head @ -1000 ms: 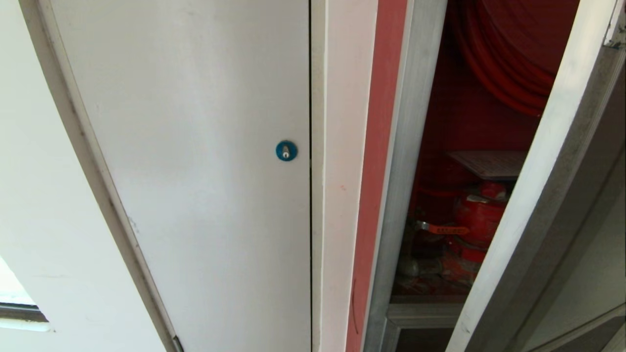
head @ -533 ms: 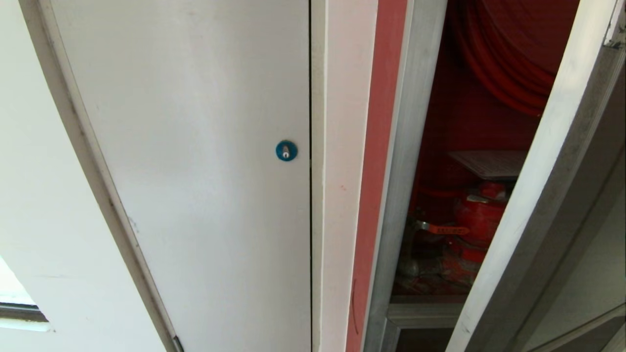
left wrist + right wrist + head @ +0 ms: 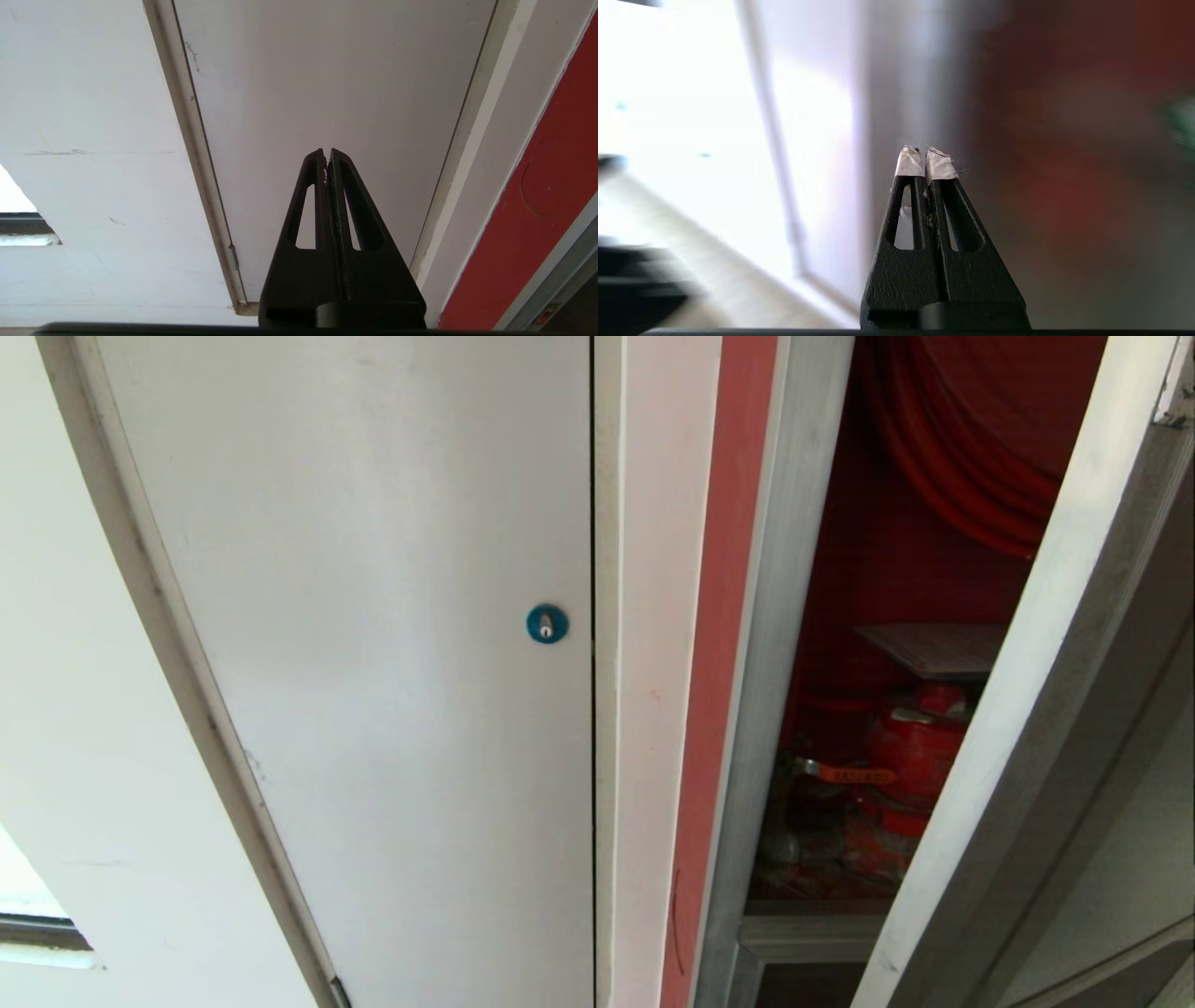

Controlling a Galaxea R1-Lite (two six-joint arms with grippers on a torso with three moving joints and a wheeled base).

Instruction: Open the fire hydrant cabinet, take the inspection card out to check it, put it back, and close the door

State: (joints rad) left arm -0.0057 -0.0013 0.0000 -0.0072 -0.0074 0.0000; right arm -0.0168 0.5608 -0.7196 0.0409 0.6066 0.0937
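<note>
My right claw is pinched together, empty, its taped tips aimed at the cabinet edge. My left claw is together too, facing the white panel. Door ajar at 3 o'clock; card lies atop the red valve inside.

A: What sort of place is this?
B: Building corridor or service wall, not a home. A fire hydrant cabinet is recessed in it: silver frame, red interior, red hose reel, red valve.
A: Anything else?
B: A plain white panel with a blue round lock beside it, and painted white wall.
</note>
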